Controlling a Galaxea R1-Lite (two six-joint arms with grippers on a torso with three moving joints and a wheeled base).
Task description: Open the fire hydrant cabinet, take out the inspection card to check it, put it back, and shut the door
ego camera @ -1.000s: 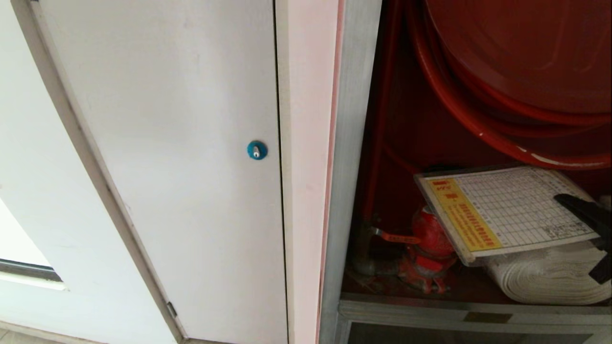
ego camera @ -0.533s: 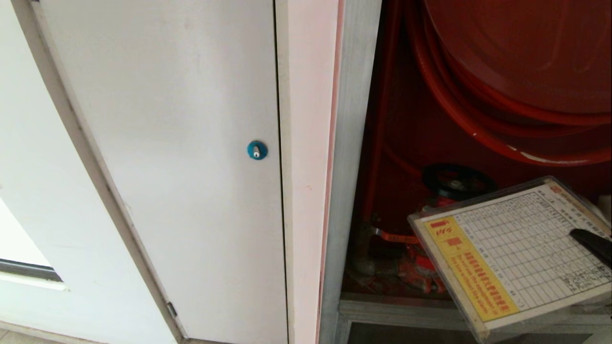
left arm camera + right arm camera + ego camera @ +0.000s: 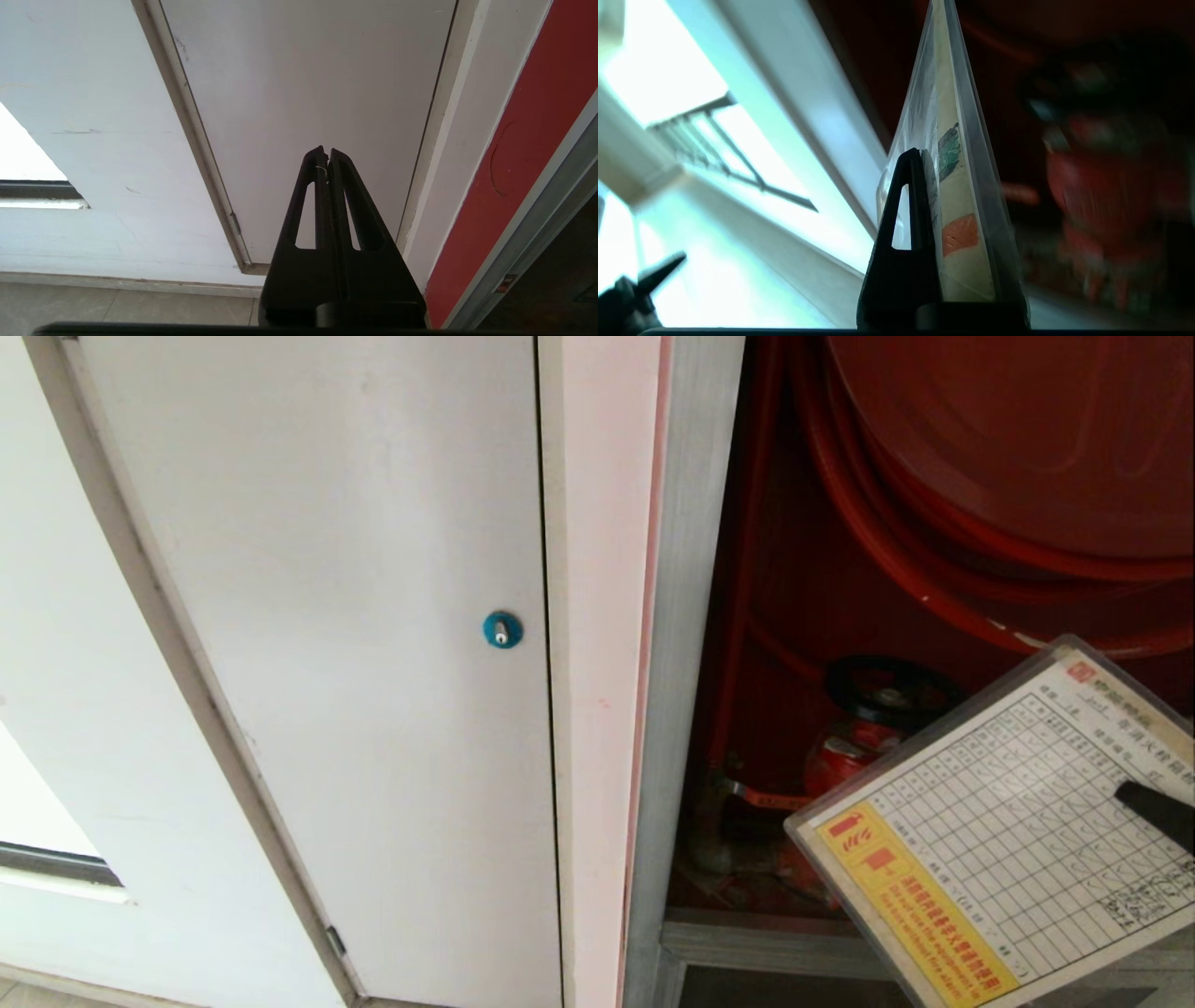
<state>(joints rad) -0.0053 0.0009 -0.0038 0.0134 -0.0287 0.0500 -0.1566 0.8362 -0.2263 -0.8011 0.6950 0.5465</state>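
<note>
Gripping the inspection card (image 3: 1008,831) by its right edge, the right gripper (image 3: 1158,812) has its jaws clamped on the plastic sleeve, holding it tilted before the open fire hydrant cabinet (image 3: 686,644). Behind it sit a red valve (image 3: 854,751) and hose reel (image 3: 1008,448). The left gripper (image 3: 327,161), jaws together, faces the white door (image 3: 327,616).

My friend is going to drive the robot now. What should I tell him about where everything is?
Right gripper: shut on the inspection card, held up outside the fire hydrant cabinet, printed side facing the head camera.
Left gripper: shut, empty, parked low in front of the white door.
Cabinet: stands open, hose reel and red valve showing.
Done: cabinet opened, card taken out.
Left: check the card, put it back inside, close the door.
</note>
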